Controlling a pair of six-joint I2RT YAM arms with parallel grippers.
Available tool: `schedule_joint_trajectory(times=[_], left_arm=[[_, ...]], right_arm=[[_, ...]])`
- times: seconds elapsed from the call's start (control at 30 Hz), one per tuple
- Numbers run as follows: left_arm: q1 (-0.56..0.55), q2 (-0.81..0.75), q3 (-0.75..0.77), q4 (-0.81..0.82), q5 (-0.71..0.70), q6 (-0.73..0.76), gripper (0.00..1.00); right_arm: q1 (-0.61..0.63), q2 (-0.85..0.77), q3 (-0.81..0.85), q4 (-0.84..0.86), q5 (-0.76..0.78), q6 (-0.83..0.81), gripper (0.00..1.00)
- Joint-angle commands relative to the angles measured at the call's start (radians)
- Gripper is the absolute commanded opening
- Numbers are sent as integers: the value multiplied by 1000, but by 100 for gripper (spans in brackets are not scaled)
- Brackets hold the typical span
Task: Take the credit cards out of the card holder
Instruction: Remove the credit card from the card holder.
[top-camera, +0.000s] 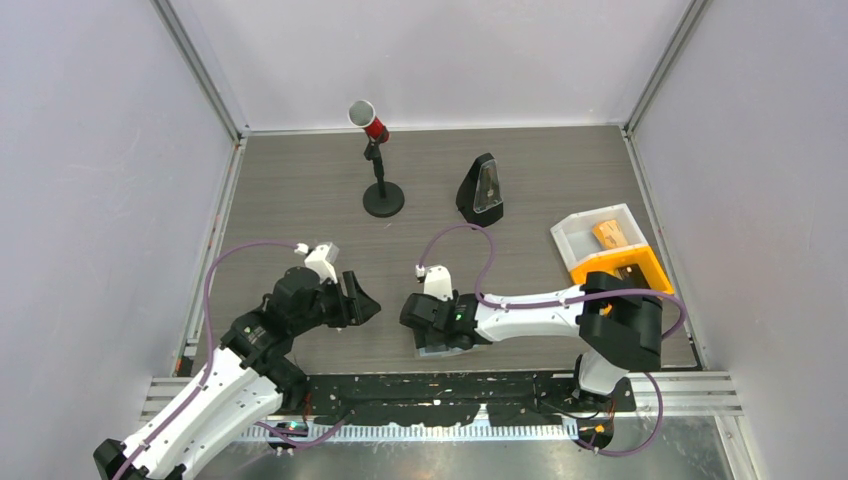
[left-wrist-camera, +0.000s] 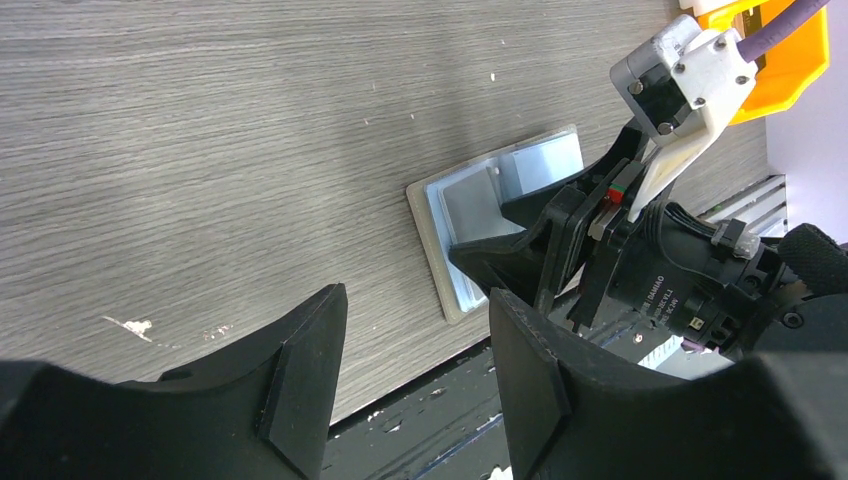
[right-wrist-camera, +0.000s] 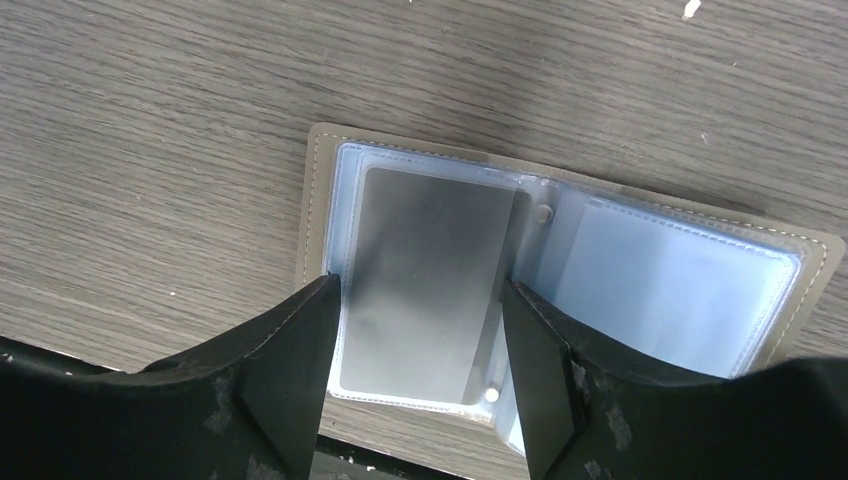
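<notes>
Over the open card holder, the right claw is spread across one card and the left claw is empty nearby.

The right gripper (right-wrist-camera: 418, 300) points down with its two fingers apart. They straddle the single dark grey card (right-wrist-camera: 430, 230) without clenching it, their tips at the panel's edges. That card sits in the left-hand one of the two light-blue panels of the one card holder (right-wrist-camera: 660, 280), which lies flat and unfolded on the table (left-wrist-camera: 200, 150) at its near edge. The right arm reaches low and leftward from its base. The left gripper (left-wrist-camera: 418, 300) is also released and holds nothing, aimed at the holder from just beside it with its arm bent at the elbow. Farther right, one orange-and-white tray (top-camera: 640, 268) holds one orange-tan rectangle (top-camera: 608, 233). One microphone stand (top-camera: 380, 190) is at the back.
</notes>
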Motion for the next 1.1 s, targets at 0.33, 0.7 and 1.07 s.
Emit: schedule_joint_trajectory(times=[0.33,0.7,1.07], left_arm=[[3,-2,-25,35,6,-15,55],[3,98,-91,189,121,-56,48],[2,346,-113,496,314,-123,24]], right_arm=[[-14,-86,-109,180,-34,9,54],[-48,-242,-270,407,-88,-21,50],[-101,-381,-460,650,-171,-3,50]])
